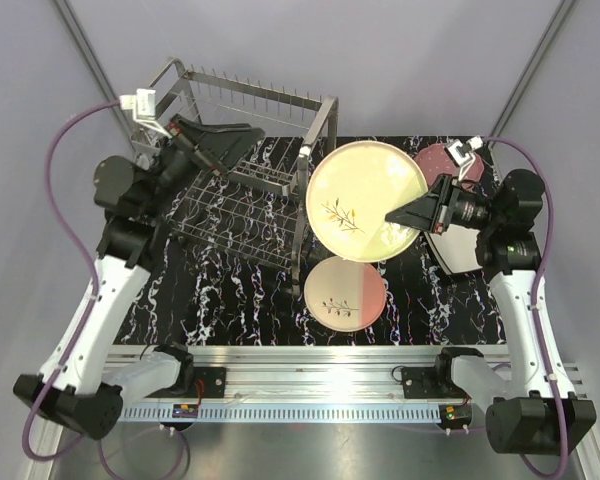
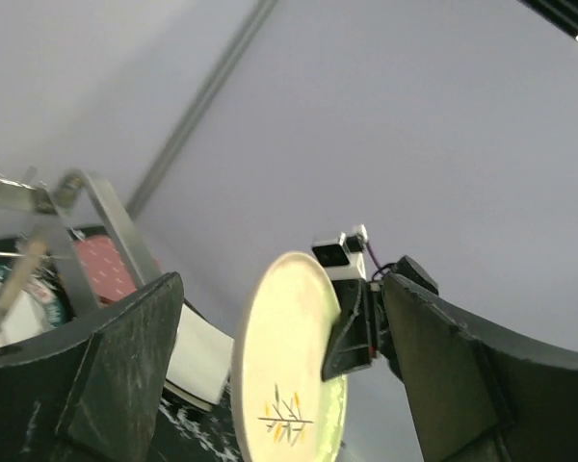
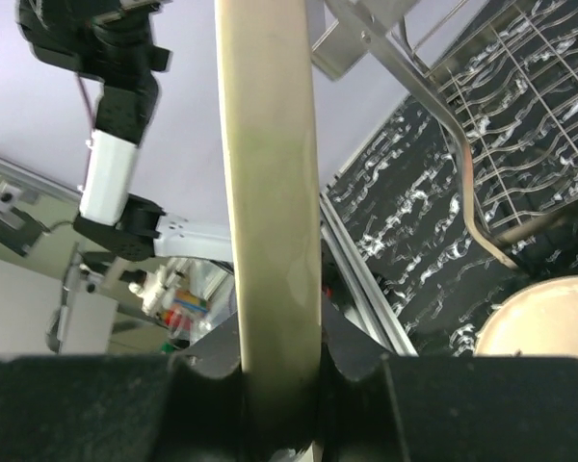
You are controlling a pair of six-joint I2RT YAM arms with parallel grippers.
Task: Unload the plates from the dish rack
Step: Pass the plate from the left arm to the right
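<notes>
My right gripper [image 1: 392,219] is shut on the rim of a large cream-yellow round plate [image 1: 365,198] with a leaf sprig and holds it tilted above the table, right of the dish rack [image 1: 250,195]. In the right wrist view the plate [image 3: 268,192] runs edge-on between the shut jaws [image 3: 279,385]. The rack's wire tiers show no plates. My left gripper [image 1: 238,152] hovers open and empty over the rack's back left; its wrist view [image 2: 279,318] looks between its fingers [image 2: 106,375] at the held plate [image 2: 284,385].
A smaller cream and pink round plate [image 1: 343,293] lies on the dark marbled table in front of the held plate. A maroon plate [image 1: 440,158] lies at the back right. A cream square plate [image 1: 462,255] lies under my right arm.
</notes>
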